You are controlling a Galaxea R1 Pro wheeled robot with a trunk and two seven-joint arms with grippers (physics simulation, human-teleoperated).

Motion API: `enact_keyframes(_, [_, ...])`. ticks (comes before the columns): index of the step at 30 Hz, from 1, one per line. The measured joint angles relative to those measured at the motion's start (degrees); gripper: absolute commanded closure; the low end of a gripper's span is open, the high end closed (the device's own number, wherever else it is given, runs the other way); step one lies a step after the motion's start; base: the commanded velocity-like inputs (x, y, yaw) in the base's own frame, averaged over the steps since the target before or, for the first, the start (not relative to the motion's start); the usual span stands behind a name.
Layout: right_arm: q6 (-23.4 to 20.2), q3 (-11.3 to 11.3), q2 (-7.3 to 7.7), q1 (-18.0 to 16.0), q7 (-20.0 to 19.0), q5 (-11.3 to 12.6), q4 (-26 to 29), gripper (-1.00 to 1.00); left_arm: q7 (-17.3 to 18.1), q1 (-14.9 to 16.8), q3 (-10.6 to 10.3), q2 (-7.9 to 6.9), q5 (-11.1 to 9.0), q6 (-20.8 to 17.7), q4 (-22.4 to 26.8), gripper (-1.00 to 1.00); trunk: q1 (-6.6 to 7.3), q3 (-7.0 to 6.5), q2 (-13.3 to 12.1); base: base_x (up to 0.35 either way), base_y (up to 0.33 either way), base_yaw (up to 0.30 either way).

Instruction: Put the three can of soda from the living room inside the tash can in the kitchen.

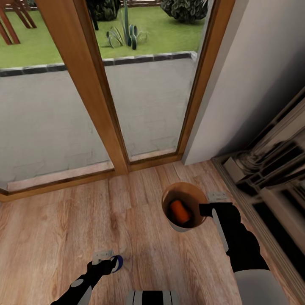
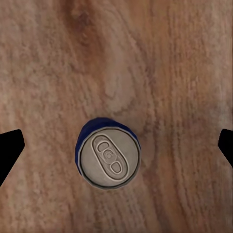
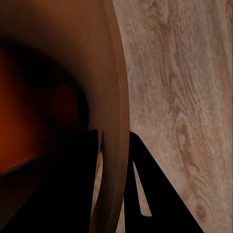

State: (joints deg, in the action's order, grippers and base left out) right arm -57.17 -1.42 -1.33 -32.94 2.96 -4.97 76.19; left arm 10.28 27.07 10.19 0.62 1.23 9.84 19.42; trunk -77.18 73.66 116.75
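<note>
Left black pincer (image 1: 106, 259) points down, jaws spread wide around a blue can (image 2: 108, 154). Right black pincer (image 1: 212, 202) clamps the copper-lined bin's rim (image 3: 114, 121), forearm extended forward.

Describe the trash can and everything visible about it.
The trash can is a small round tapered bin, pale grey outside and glossy copper-brown inside, held upright above the wood plank floor near the glass door. An orange can lies inside it. The right gripper is shut on its rim, one finger inside the wall and one outside, as the right wrist view shows.
</note>
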Motion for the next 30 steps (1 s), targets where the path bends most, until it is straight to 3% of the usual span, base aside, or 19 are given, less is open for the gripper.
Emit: enact_keyframes(30, [0.00,0.00,0.01,0.00,0.01,-0.06,0.01,1.00,0.00,0.00,0.00,0.00,0.00,0.00,0.00,-1.00,-6.59,5.41,12.03,0.000,0.000,0.000])
